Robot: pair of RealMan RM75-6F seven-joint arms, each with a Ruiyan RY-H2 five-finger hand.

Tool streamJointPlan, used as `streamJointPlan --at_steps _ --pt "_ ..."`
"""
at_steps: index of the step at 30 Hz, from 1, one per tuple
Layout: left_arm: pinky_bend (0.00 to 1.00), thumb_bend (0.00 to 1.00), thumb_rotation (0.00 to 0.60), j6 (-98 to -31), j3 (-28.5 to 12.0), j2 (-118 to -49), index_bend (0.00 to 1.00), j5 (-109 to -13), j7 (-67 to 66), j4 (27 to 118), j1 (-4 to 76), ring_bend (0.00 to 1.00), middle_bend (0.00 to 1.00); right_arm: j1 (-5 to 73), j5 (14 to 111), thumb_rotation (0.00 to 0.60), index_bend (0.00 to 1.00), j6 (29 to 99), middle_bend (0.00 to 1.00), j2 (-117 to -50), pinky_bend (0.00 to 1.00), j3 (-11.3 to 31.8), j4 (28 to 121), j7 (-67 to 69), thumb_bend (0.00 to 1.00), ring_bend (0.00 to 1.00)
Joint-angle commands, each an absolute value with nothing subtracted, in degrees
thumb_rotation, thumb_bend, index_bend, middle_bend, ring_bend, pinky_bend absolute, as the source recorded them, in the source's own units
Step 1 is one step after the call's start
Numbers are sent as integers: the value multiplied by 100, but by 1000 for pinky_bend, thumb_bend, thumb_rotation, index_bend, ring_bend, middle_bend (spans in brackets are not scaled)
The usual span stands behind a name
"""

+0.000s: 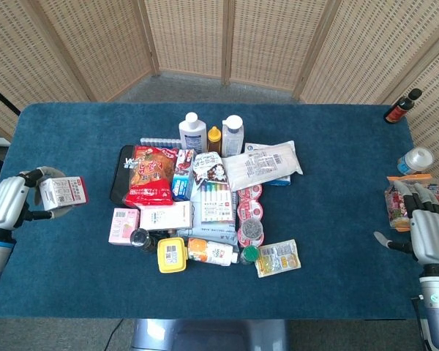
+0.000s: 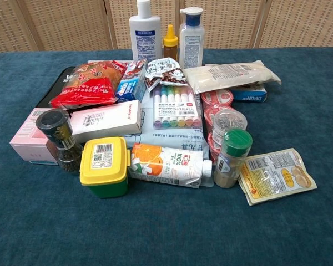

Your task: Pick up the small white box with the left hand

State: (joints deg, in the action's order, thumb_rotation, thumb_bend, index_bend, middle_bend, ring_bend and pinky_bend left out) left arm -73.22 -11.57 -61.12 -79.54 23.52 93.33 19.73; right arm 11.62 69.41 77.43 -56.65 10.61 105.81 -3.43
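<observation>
Holding the small white box (image 1: 63, 191) between curled fingers (image 1: 34, 177), my left hand (image 1: 9, 200) has it up off the table (image 1: 336, 146), well to the left of the pink box (image 1: 123, 225) at the pile's edge. I judge the pick done; I'd keep the grip steady. My right hand (image 1: 430, 232) sits empty, fingers loosely apart, far right of the pink box

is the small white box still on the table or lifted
Lifted: the left hand holds the small white box clear of the pile, near the table's left edge.
</observation>
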Motion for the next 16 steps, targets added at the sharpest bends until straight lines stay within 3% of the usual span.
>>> streamJointPlan --at_steps 1,7,16 --pt "380 155 600 -7662 -1390 -5983 565 -8027 2586 9499 1914 817 740 1168 6930 600 0 7716 135 -5684 0 1058 10550 -327 163 27" --pt "366 155 600 -8063 -1664 -5912 565 -8097 2865 9610 1918 814 739 1205 6866 600 0 7616 135 -5757 0 1063 10447 -294 164 27" --pt "360 156 600 -8020 -1769 -5912 564 -8040 2828 9655 2050 811 737 1241 6798 600 0 7549 135 -5805 0 1090 10366 -287 164 27"
